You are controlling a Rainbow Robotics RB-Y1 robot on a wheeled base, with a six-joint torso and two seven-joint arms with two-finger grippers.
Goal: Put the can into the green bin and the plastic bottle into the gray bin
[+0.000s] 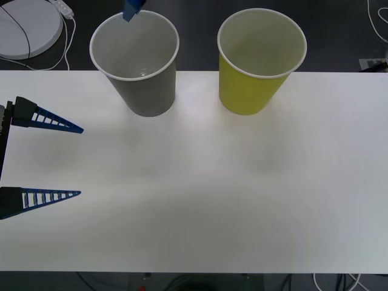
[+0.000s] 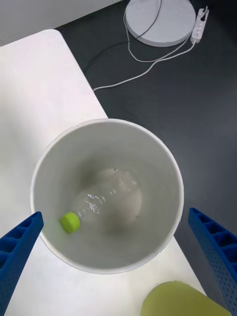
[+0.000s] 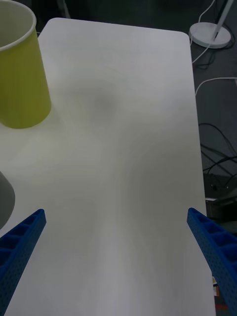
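Observation:
The gray bin (image 1: 134,60) stands upright at the table's far edge, left of centre. The plastic bottle (image 2: 106,197) lies on its bottom, its yellow-green cap (image 2: 70,221) against the wall. My right gripper (image 2: 116,216) hangs open over the gray bin's (image 2: 106,148) mouth, holding nothing; one blue fingertip (image 1: 132,9) shows above the rim. To its right is the green bin (image 1: 262,60), upright, also seen as green bin (image 3: 19,74). My left gripper (image 1: 76,160) is open and empty at the table's left side. The can is out of view.
The white table (image 1: 212,194) stretches bare in front of the bins. A white round lamp base (image 1: 27,27) with cables lies on the dark floor beyond the table's far left corner. More cables (image 3: 217,148) run on the floor past the table's near edge.

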